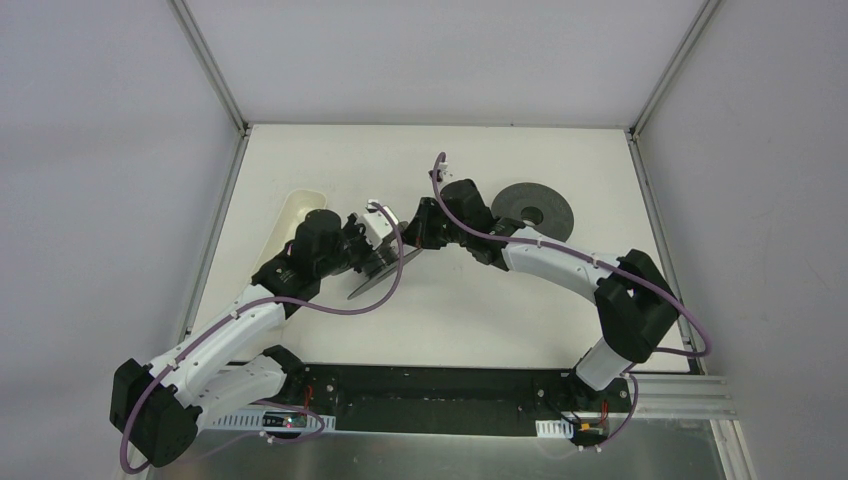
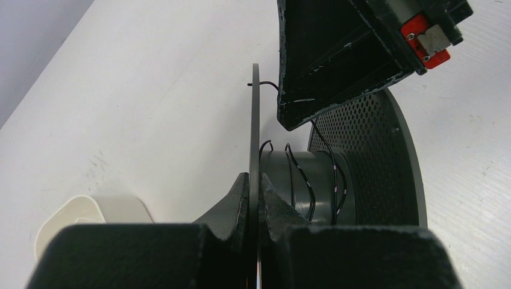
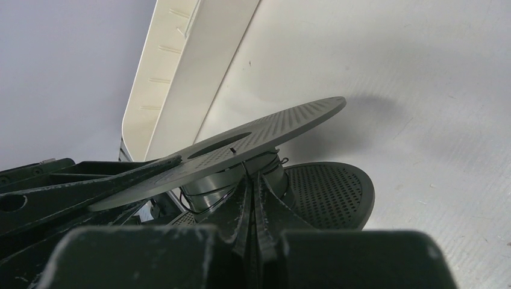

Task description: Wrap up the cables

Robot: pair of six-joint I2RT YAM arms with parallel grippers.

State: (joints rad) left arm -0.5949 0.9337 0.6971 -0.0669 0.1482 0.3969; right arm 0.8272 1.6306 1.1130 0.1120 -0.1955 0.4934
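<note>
A dark grey spool point(image 1: 378, 268) with perforated flanges is held off the table, tilted on edge. My left gripper point(image 2: 255, 182) is shut on the thin rim of one flange point(image 2: 255, 120). Thin black cable point(image 2: 299, 168) lies in a few loose turns round the hub point(image 2: 319, 180). One strand runs up to my right gripper point(image 3: 252, 180), which is shut on the cable right at the hub, under the upper flange point(image 3: 271, 123). From above, the left gripper point(image 1: 375, 258) and right gripper point(image 1: 418, 232) meet at the spool.
A second dark spool point(image 1: 535, 210) lies flat on the table behind the right arm. A white tray point(image 1: 297, 215) sits at the left, close behind the left wrist. Metal frame posts bound the table on both sides.
</note>
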